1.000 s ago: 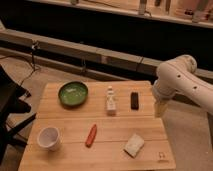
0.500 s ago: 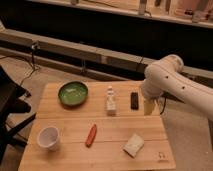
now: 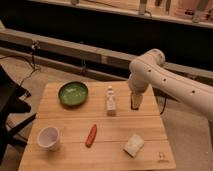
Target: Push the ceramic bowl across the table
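The green ceramic bowl (image 3: 73, 93) with a dark rim sits at the far left of the light wooden table (image 3: 65, 125). My white arm reaches in from the right over the table's far right corner. My gripper (image 3: 135, 101) hangs below the arm's end, well above the table's far right part, well to the right of the bowl. It covers the dark object that stood there.
A small white bottle (image 3: 110, 101) stands between bowl and gripper. A white cup (image 3: 48, 138) is at the near left, a red pepper (image 3: 91, 135) at the middle front, a pale sponge (image 3: 133, 145) at the near right. A dark chair (image 3: 9, 107) stands left of the table.
My arm has swung leftward over the table's far right corner, and the gripper now hangs over the dark object there. Bowl and other items have not moved.
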